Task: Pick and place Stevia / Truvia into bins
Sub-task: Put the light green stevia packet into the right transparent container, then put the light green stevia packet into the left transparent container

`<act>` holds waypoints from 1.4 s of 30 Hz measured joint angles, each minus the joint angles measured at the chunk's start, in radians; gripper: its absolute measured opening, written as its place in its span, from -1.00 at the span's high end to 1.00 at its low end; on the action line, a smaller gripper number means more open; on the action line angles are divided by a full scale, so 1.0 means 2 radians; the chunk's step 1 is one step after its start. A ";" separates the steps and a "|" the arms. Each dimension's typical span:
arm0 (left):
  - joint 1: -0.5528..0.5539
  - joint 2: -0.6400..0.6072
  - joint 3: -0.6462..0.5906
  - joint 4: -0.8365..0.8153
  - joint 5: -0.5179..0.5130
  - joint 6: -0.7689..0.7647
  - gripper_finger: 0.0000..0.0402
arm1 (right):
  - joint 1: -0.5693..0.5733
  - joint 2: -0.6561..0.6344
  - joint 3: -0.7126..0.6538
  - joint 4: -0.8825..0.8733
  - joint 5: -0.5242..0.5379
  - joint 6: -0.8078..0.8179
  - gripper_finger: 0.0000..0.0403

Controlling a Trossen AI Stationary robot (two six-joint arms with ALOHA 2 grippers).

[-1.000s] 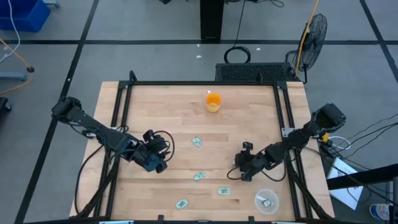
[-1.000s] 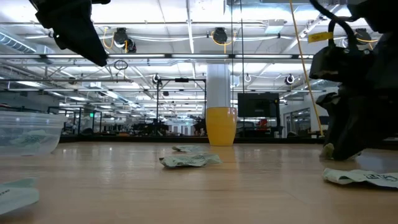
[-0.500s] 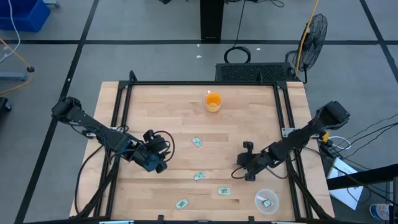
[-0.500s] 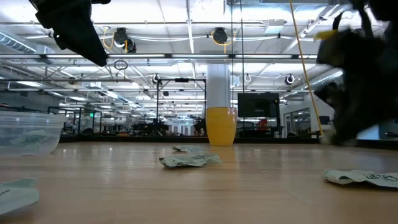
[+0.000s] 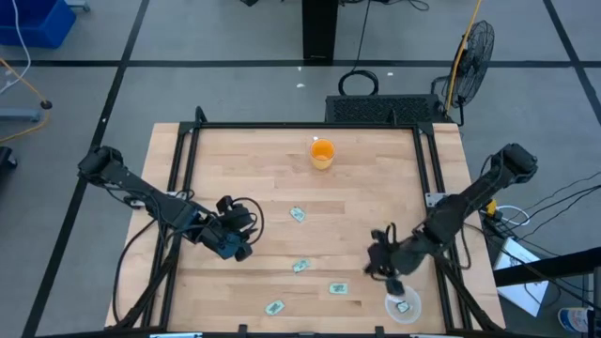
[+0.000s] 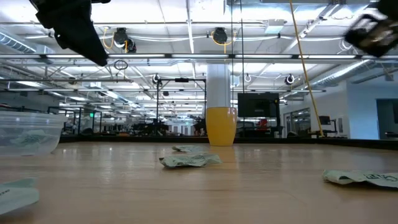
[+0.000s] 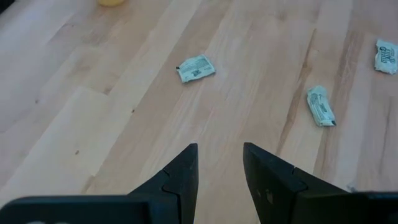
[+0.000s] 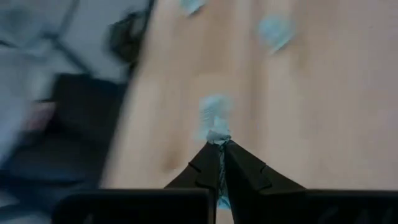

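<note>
Nearing clear cup (image 5: 404, 305), R gripper (image 5: 395, 283) clamped on packet (image 8: 215, 118), L gripper (image 7: 220, 163) open, idle.

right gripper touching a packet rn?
Touching. The right wrist view shows the right gripper shut on a packet, which sticks out from between its fingertips.

Even overhead light is filling the high view, leaving only faint shadows on the wooden table (image 5: 376, 197). In the low view, ceiling lamps (image 6: 219, 36) are glaring in rows across the upper frame, and the near tabletop along the bottom edge is falling out of focus. The left wrist view is staying sharp and evenly lit. The right wrist view is smearing heavily with motion blur; only the right gripper (image 8: 219, 155) at bottom centre is reading clearly.
</note>
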 joint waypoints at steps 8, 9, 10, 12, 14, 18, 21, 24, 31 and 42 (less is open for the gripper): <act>0.000 0.000 0.000 0.001 -0.049 0.005 0.33 | 0.090 0.037 0.018 -0.047 -0.102 0.329 0.96; 0.000 0.000 0.000 0.000 -0.058 0.005 0.33 | 0.101 0.044 0.018 -0.057 -0.101 0.359 0.96; 0.001 0.000 0.000 0.000 -0.070 0.004 0.33 | 0.112 0.051 0.018 -0.067 -0.101 0.386 0.96; 0.004 0.000 0.000 0.001 -0.093 0.001 0.33 | 0.131 0.066 0.018 -0.072 -0.100 0.432 0.96; 0.010 0.000 0.000 0.001 -0.106 0.002 0.33 | 0.142 0.082 0.018 -0.073 -0.096 0.449 0.96; 0.027 0.000 0.000 0.005 -0.112 0.029 0.33 | 0.141 0.116 0.018 -0.073 -0.088 0.434 0.96; 0.041 0.000 0.000 0.021 -0.112 0.047 0.33 | 0.134 0.136 0.018 -0.076 -0.099 0.402 0.96; 0.051 0.000 0.000 0.034 -0.104 0.065 0.33 | 0.126 0.145 0.018 -0.076 -0.126 0.383 0.91; 0.058 0.000 0.000 0.051 -0.091 0.088 0.33 | 0.111 0.145 0.018 -0.075 -0.140 0.356 0.68; 0.059 0.000 0.000 0.056 -0.076 0.091 0.33 | 0.101 0.137 0.018 -0.050 -0.209 0.382 0.51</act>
